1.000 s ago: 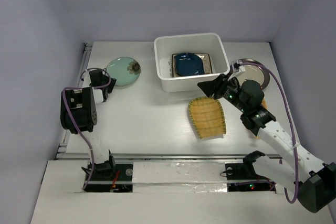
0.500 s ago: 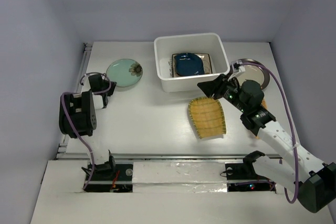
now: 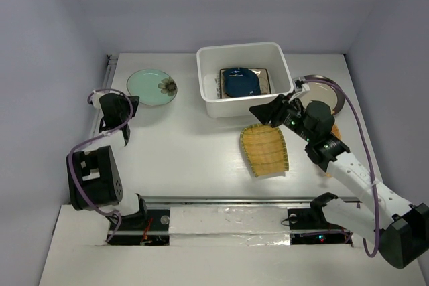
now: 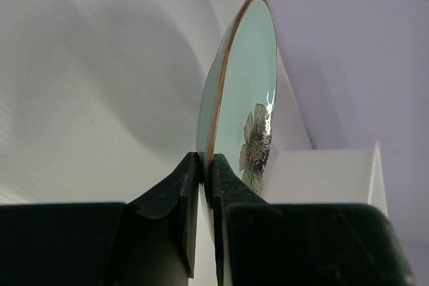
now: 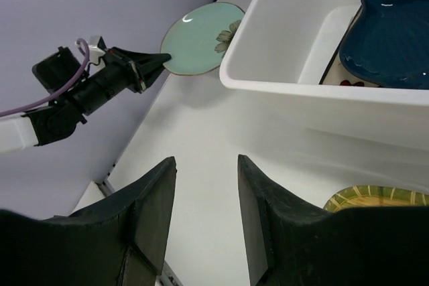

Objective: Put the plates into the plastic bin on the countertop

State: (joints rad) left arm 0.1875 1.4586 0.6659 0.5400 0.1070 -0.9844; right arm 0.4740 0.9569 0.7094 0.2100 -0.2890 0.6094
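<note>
Jaws of the left gripper [image 4: 205, 165] are pressed together on the near rim of the mint-green plate [image 4: 244, 92], one finger on its flowered top face and one on its underside, as we see in the left wrist view. From above, that plate is over the far left of the countertop [image 3: 194, 145], close to the metal rail [image 3: 109, 65] and well apart from the plastic bin [image 3: 244, 106]. Its gripped edge is raised off the surface. The bin stands at the far centre of the table, and inside it we see the dark blue plate [image 3: 240, 82] lying on top of the cream square plate [image 3: 269, 80]. The right gripper [image 5: 206, 162] is spread with nothing between its fingers. It hovers just in front of the bin's near wall, above the far edge of the yellow ribbed plate [image 3: 265, 151], which lies flat on the counter. The dark-rimmed plate [image 3: 330, 96] lies right of the bin, partly hidden behind the right arm.
</note>
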